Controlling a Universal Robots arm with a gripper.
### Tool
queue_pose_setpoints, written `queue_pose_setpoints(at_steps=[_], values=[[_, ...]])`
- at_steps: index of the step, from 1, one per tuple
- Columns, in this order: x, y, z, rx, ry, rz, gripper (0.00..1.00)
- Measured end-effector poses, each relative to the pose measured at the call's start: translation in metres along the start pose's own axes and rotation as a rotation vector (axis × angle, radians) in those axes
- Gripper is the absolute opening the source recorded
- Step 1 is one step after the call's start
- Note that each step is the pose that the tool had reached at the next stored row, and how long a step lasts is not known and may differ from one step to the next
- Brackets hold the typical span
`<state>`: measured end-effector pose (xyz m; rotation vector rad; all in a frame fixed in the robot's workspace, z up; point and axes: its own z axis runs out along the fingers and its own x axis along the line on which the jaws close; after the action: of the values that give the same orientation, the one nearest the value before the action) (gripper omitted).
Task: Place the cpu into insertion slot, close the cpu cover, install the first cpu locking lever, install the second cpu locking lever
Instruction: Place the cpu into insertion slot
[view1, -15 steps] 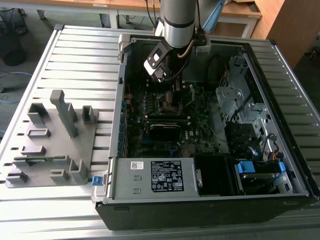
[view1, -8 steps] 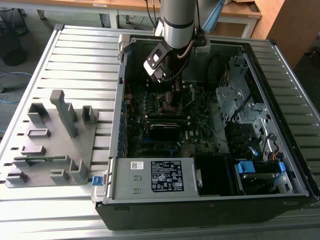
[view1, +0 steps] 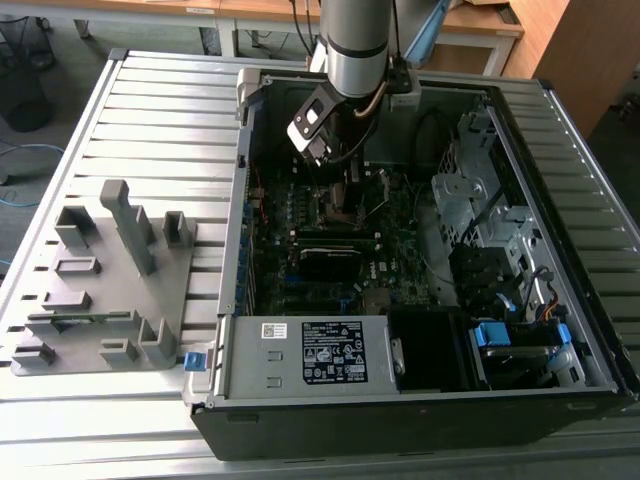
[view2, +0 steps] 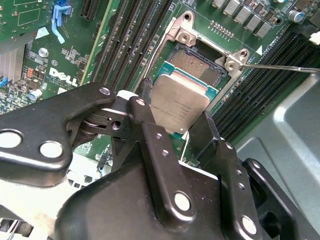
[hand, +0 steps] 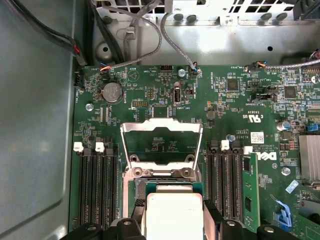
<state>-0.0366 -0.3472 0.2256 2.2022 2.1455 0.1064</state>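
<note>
First step in hand, I judge — the jaws grip the small flat square cpu with its greyish-silver top (view2: 177, 102) close over the square dark insertion slot (view2: 196, 64), the thin silver metal cpu cover (hand: 161, 125) standing open — seating it calls for a level, squared-up descent.

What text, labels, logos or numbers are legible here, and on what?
White label on the grey metal box: print too small to read.
White logo on the green circuit board: a brand mark, not quoted.
Silkscreen lettering across the board, in both wrist views: too small to read.
cpu top: faint markings, too blurred to read.
Nothing else legible.
</note>
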Motion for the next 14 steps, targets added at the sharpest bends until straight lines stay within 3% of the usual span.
queue_pose_setpoints(at_steps=[14], values=[[0.0,-0.0002,0.0024,0.0,0.0,0.0,0.54]])
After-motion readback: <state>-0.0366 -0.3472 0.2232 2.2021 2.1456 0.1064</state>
